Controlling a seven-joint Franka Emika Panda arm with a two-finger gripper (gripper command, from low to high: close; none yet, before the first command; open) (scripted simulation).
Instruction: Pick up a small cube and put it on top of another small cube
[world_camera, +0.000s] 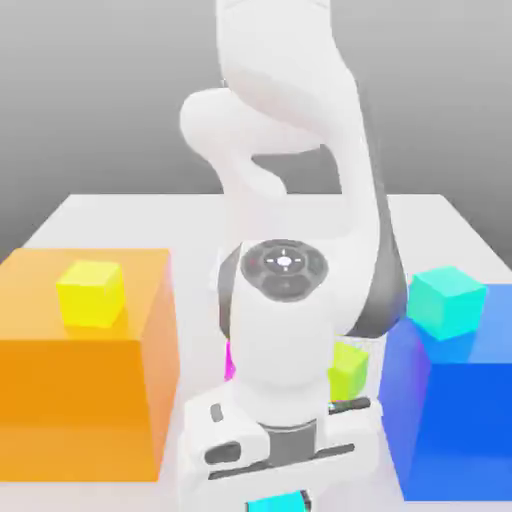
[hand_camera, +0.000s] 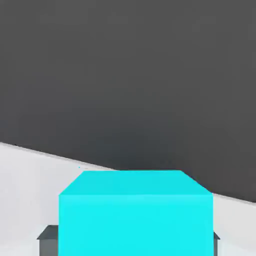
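Note:
The small cube (hand_camera: 135, 215) is bright cyan and sits between my gripper's (hand_camera: 132, 242) dark fingers (hand_camera: 48, 240), which press against its two sides. In the exterior view the cyan cube (world_camera: 278, 503) peeks out under the hand, where the gripper (world_camera: 280, 492) points down at the table's near edge. The other small cube (world_camera: 447, 303), greener turquoise, rests on top of a big blue block (world_camera: 455, 420) at the exterior view's right, well apart from the hand.
A big orange block (world_camera: 85, 390) with a small yellow cube (world_camera: 92, 293) on top stands at the exterior view's left. A small yellow-green cube (world_camera: 348, 370) and a magenta sliver (world_camera: 229, 360) sit behind the arm. The white table (world_camera: 120, 215) ends just beyond the held cube.

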